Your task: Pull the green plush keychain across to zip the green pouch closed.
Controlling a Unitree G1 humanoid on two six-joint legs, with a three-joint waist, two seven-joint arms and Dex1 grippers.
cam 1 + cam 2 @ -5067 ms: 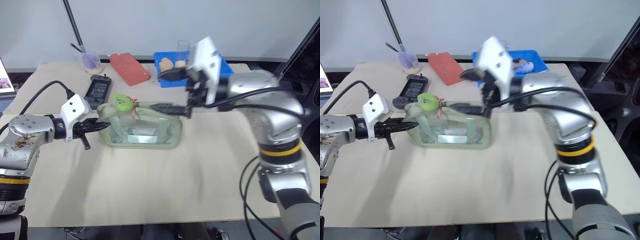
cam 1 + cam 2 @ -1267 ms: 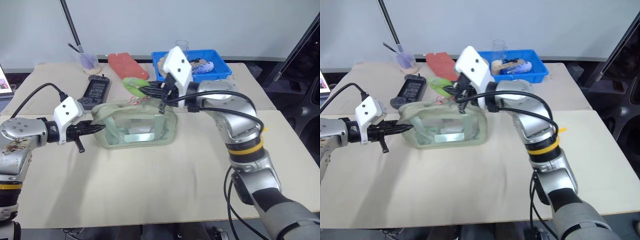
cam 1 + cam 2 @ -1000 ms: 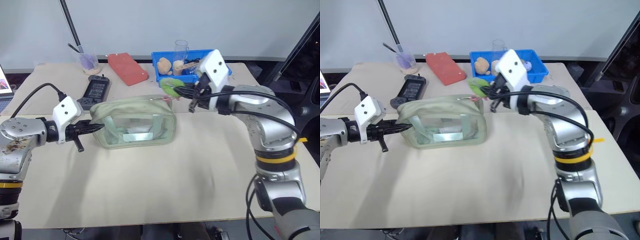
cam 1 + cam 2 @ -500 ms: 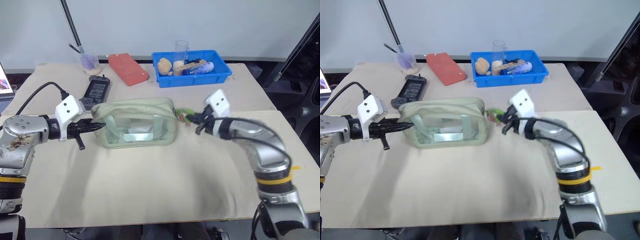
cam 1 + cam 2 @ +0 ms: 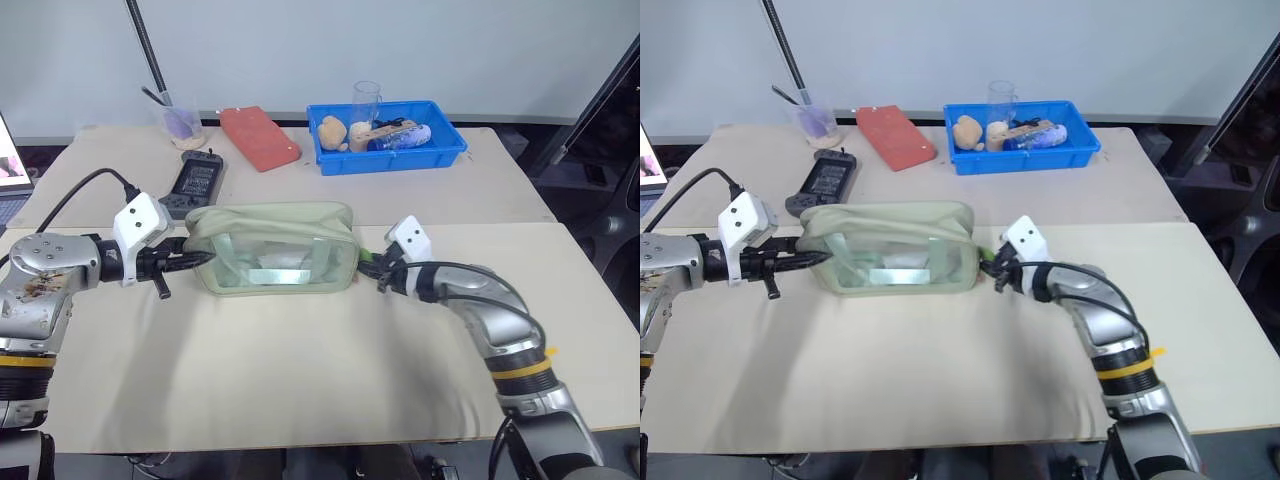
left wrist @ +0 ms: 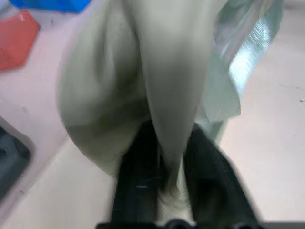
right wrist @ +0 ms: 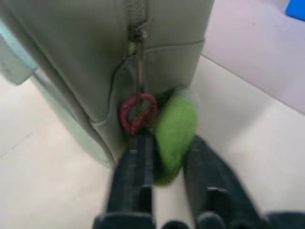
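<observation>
We see the green pouch (image 5: 275,250) standing upright near the middle of the beige desk (image 5: 300,370), its clear side panel facing us and its top zipper drawn along the whole length, so the top looks closed. The green plush keychain (image 7: 175,136) hangs at the pouch's right end, low against the end wall and close to the desk, joined by a small reddish cord loop (image 7: 138,112) to the zipper pull (image 7: 138,33) at the top of that end. Our right claw (image 7: 169,157) is down at that end with the plush lying between its two black fingers; the fingers stand a little apart on either side of it, and we cannot tell whether they press on it or have let it go. At the opposite end, our left claw (image 6: 164,162) has a fold of the pouch's fabric strap (image 6: 171,95) between its fingers, which sit close on both sides of the cloth; they are closed on it and grip it. Behind the pouch, toward the far edge of the desk, lie a black handheld device (image 5: 195,183), a red flat case (image 5: 259,137), a clear cup (image 5: 179,122) holding dark sticks, and a blue tray (image 5: 440,155) with a glass and some small items in it.
</observation>
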